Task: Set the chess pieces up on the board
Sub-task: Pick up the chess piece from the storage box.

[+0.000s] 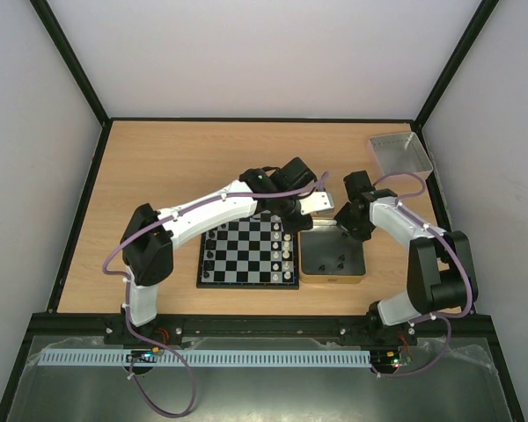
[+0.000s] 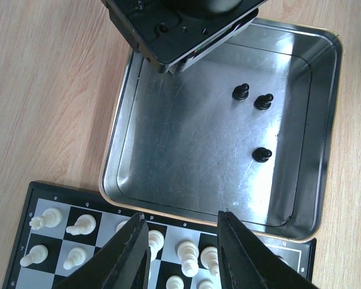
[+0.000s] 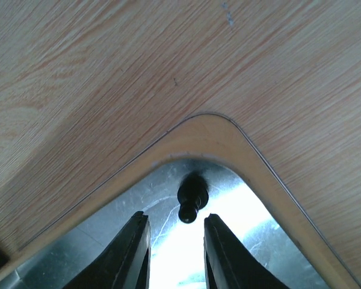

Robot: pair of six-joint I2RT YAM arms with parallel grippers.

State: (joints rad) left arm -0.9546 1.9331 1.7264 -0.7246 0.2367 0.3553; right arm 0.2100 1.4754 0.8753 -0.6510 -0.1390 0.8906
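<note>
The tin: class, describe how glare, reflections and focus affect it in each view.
Left wrist: the tin floor shows streaky bright reflections, yet its three black pieces look sharp. Right wrist: blown-out white glare beside the corner piece. Top external: the tin interior reads dark, without glare.

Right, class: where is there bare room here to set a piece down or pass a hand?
Free: the far strip of table between the back wall and the arms, left of the grey tray; the board's middle squares between the black and white pieces; the tin's floor clear of its black pawns. Crowded: the tin's far edge, where both arms meet.
</note>
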